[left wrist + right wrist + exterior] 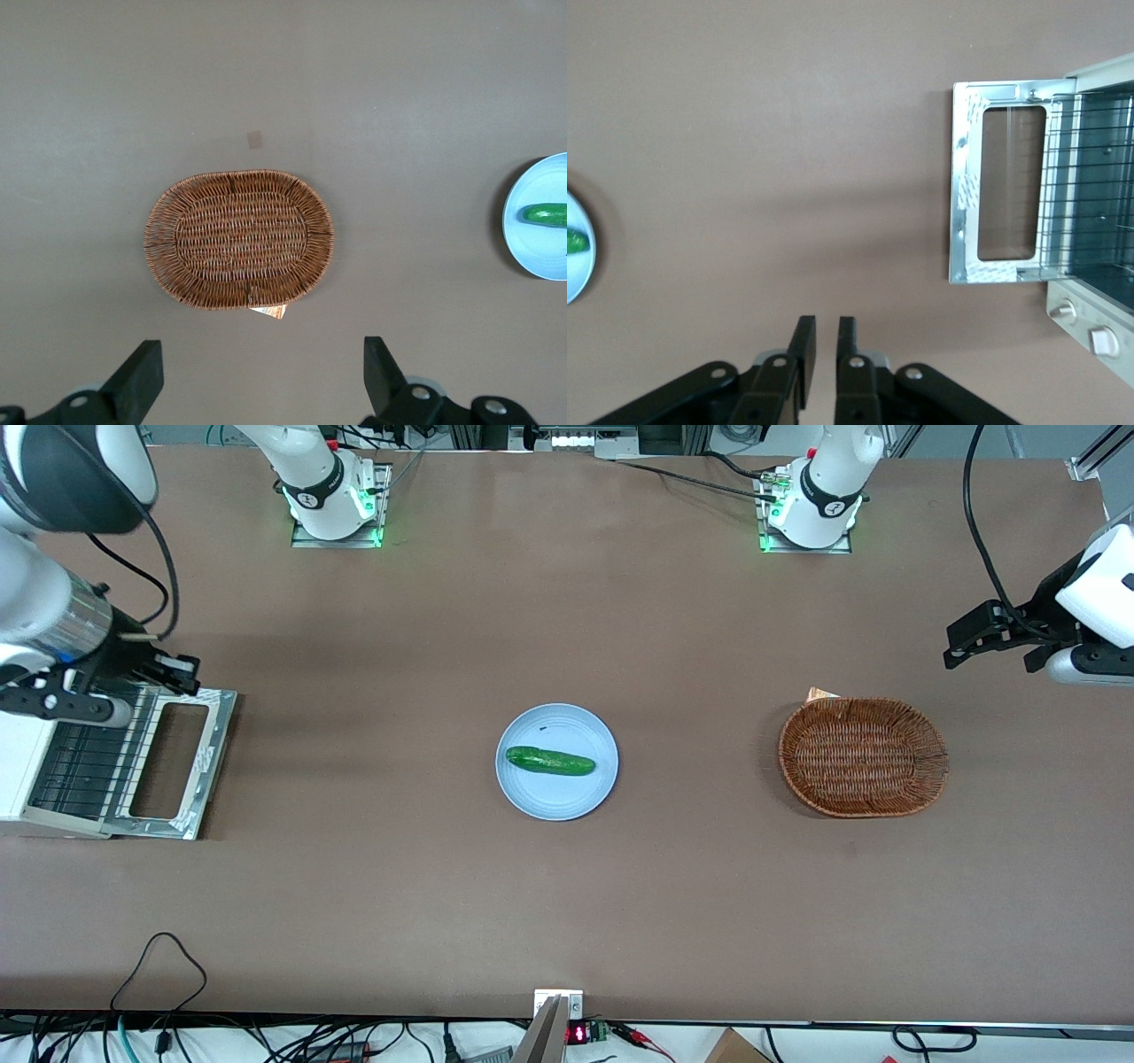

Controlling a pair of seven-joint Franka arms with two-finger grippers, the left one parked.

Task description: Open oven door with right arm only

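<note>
The off-white oven (pixel 16 766) stands at the working arm's end of the table. Its oven door (pixel 215 755) is swung fully down and lies flat on the table, a silver frame around a glass window. The wire rack (pixel 78 769) shows inside. My right arm (pixel 49 615) hangs over the oven, and its black gripper (pixel 180 673) is above the door's corner farthest from the front camera. In the right wrist view the gripper (pixel 826 326) is shut to a narrow slit with nothing in it. It is raised over bare table, apart from the oven door (pixel 967 190) and the oven (pixel 1097 329).
A light blue plate (pixel 532 793) with a green cucumber (pixel 550 761) sits mid-table. A wicker basket (pixel 864 756) lies toward the parked arm's end. A black cable loop (pixel 159 965) rests near the table edge closest to the front camera.
</note>
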